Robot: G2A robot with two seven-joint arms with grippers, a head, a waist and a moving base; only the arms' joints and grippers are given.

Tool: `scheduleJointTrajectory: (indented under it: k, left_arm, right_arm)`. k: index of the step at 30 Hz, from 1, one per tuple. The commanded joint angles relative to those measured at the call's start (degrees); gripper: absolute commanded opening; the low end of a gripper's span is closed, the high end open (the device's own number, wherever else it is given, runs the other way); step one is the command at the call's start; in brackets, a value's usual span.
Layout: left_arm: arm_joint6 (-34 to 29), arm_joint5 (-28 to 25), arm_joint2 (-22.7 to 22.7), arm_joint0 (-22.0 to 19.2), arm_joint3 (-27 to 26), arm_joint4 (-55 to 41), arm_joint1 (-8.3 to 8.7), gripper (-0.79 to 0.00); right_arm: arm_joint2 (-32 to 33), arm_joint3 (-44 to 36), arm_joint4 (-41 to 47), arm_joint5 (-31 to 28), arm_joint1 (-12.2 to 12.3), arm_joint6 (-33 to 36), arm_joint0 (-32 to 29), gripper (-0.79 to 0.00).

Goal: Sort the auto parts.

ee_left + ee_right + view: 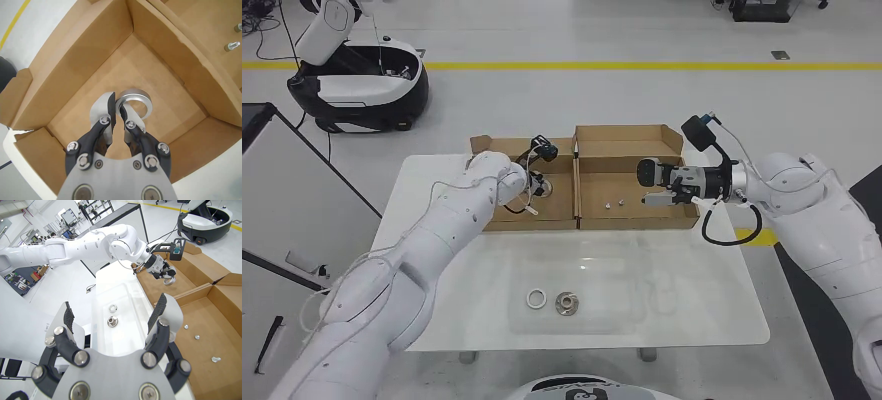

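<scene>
Sorting was part-way done, by my read. Two cardboard boxes sat side by side along the far edge of the table [712, 290]. The right box [627, 160] already held three small bolts [197, 337] on its floor. The left hand [117, 107] hung inside the left box [105, 47], above the floor. Its fingers were nearly closed and pinched the wall of a metal ring [134, 94], one finger outside and the other through the hole. The ring was not yet let go, so I counted that drop as unfinished. Two parts were left on the table near its front edge: a white ring [537, 298] and, just beside it, a flanged metal bushing [566, 303]. The right hand [115, 303] hovered above the right box, spread wide, holding and touching nothing.
</scene>
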Motion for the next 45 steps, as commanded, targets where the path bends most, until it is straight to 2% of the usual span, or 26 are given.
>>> scheduleJointTrajectory:
  k: [1, 10, 11, 14, 16, 17, 19, 27, 32, 35, 39, 42, 45]
  left_arm:
    - [-0.2, -0.4, 0.5, -0.1, 1.3, 0.1, -0.68, -0.785]
    - [0.9, -1.6, 1.5, -0.4, 6.4, 0.6, -3.10, -0.779]
    - [1.0, -1.7, 1.6, -0.5, 6.9, 0.7, -3.31, -0.579]
    - [1.4, -1.7, 1.4, -0.8, 8.1, 0.8, -3.84, -0.403]
    - [1.9, -1.7, 1.2, -1.2, 8.8, 0.8, -4.11, -0.139]
    - [2.1, -1.8, 1.1, -1.4, 9.0, 0.9, -4.22, -0.046]
    - [2.6, -2.0, 0.7, -1.8, 9.5, 0.6, -4.37, 0.000]
    - [4.0, -3.1, -1.3, -3.8, 10.0, 1.0, -4.01, 0.000]
    - [4.4, -11.4, -2.8, -5.4, 7.6, 2.9, -2.15, 0.000]
    - [5.0, -17.2, -4.8, -5.4, 4.5, 3.1, -0.29, 0.000]
    - [3.6, -25.8, -9.1, -3.8, -1.9, 0.9, 3.03, 0.000]
    - [-0.7, -30.0, -12.7, -1.2, -8.8, 1.0, 6.01, 0.000]
    - [-7.6, -32.6, -16.5, 2.7, -18.0, 0.8, 9.03, 0.000]
  right_arm:
    - [0.0, 0.0, 0.0, 0.0, 0.0, 0.0, 0.0, 0.000]
    - [0.0, 0.0, 0.0, 0.0, 0.0, 0.0, 0.0, 0.000]
    - [0.0, 0.0, 0.0, 0.0, 0.0, 0.0, 0.0, 0.000]
    - [0.0, 0.0, 0.0, 0.0, 0.0, 0.0, 0.0, 0.000]
    - [0.0, 0.0, 0.0, 0.0, 0.0, 0.0, 0.0, 0.000]
    - [0.0, 0.0, 0.0, 0.0, 0.0, 0.0, 0.0, 0.000]
    - [0.0, 0.0, 0.0, 0.0, 0.0, 0.0, 0.0, 0.000]
    - [0.0, 0.0, 0.0, 0.0, 0.0, 0.0, 0.0, 0.000]
    - [0.0, 0.0, 0.0, 0.0, 0.0, 0.0, 0.0, 0.000]
    - [0.0, 0.0, 0.0, 0.0, 0.0, 0.0, 0.0, 0.000]
    - [0.0, 0.0, 0.0, 0.0, 0.0, 0.0, 0.0, 0.000]
    - [0.0, 0.0, 0.0, 0.0, 0.0, 0.0, 0.0, 0.000]
    - [0.0, 0.0, 0.0, 0.0, 0.0, 0.0, 0.0, 0.000]
